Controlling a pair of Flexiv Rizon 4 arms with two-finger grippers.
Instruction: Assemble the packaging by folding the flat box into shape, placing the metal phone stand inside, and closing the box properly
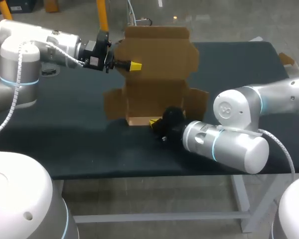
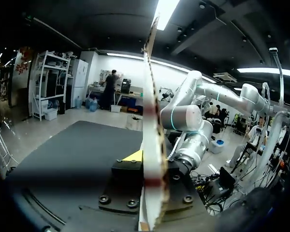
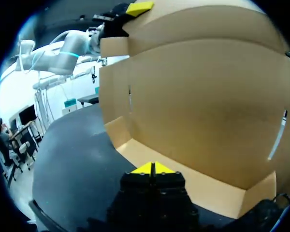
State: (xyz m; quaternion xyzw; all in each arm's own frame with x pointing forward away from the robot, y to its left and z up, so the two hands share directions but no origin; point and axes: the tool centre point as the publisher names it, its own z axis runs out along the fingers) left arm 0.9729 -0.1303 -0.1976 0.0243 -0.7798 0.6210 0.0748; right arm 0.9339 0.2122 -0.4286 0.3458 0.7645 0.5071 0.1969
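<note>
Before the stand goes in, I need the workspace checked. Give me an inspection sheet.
Surface: black table.
Job's things: cardboard box half folded, back panel upright, base flap flat on the table; phone stand, on the table's left, partly behind the left arm.
Clutter: small brown scrap by the far right corner.
Grippers: left gripper shut on the upright panel; right gripper shut, tips at the base flap's near edge.
Cables: white cable along the left arm; second cable on the right arm.
Surroundings: nothing seen reaching over the table.

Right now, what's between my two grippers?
Just the cardboard box, its raised panel standing between the right gripper and left gripper, in the head view.
</note>
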